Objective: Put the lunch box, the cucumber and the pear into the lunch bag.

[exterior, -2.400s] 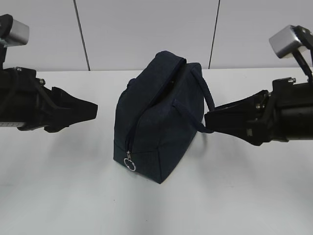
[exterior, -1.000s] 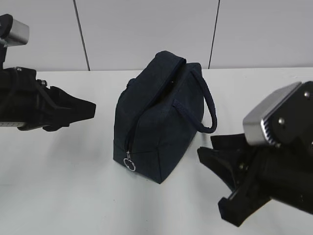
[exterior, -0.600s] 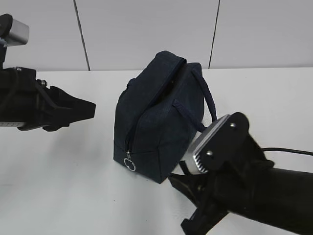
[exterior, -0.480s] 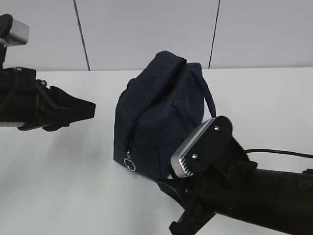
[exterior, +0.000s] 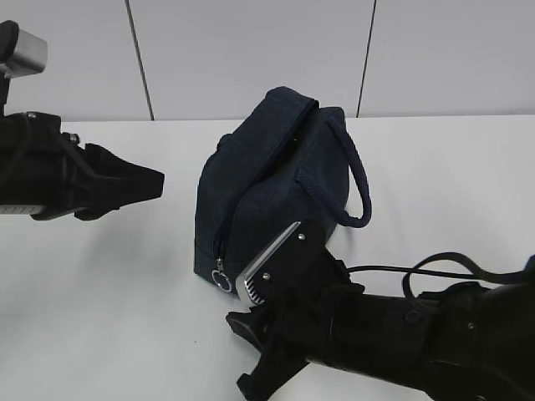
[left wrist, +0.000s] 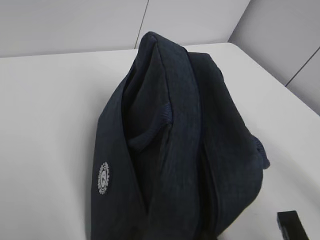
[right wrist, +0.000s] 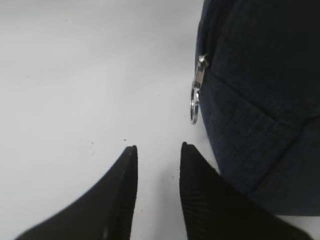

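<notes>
The dark navy lunch bag [exterior: 276,200] stands mid-table, its padded handle [exterior: 355,180] hanging on the right side. Its silver zipper pull [exterior: 221,280] hangs low on the near end and also shows in the right wrist view [right wrist: 195,102]. My right gripper [exterior: 242,355] is low in front of the bag and points left. In the right wrist view it [right wrist: 158,147] is open and empty, just short of the pull. My left gripper [exterior: 155,180] hovers left of the bag, its jaws unclear. The left wrist view has the bag [left wrist: 175,150] in its middle. Lunch box, cucumber and pear are out of view.
The white table [exterior: 100,317] runs back to a pale panelled wall [exterior: 251,50]. My right arm's body and its cable [exterior: 435,267] lie across the front right of the table. A small black block [left wrist: 292,225] shows at the left wrist view's lower right.
My right gripper has swung from beside the handle on the bag's right, down and left across the front to the zipper end. The left arm has barely moved.
</notes>
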`<state>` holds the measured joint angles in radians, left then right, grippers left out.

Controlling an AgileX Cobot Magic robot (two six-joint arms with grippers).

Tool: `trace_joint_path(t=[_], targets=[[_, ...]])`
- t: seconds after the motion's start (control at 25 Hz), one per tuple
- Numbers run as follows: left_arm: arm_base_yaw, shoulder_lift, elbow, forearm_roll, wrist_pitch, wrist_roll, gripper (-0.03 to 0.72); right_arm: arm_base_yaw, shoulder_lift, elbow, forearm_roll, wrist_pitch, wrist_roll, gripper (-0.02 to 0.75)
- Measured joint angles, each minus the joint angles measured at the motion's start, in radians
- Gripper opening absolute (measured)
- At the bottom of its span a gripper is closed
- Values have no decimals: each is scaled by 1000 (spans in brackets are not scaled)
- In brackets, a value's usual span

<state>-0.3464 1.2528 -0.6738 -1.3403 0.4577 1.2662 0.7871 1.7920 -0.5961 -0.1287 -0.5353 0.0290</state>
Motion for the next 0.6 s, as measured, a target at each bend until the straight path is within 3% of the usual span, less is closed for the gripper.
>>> trace_joint_path(t=[0.24,0.6], targets=[[0,0,0,-59,-2,0,229,0,68,-43,121,-26,-49,240],[0,0,0,-73,-3,0,229,0,129,-69,138,-61,-59,240]])
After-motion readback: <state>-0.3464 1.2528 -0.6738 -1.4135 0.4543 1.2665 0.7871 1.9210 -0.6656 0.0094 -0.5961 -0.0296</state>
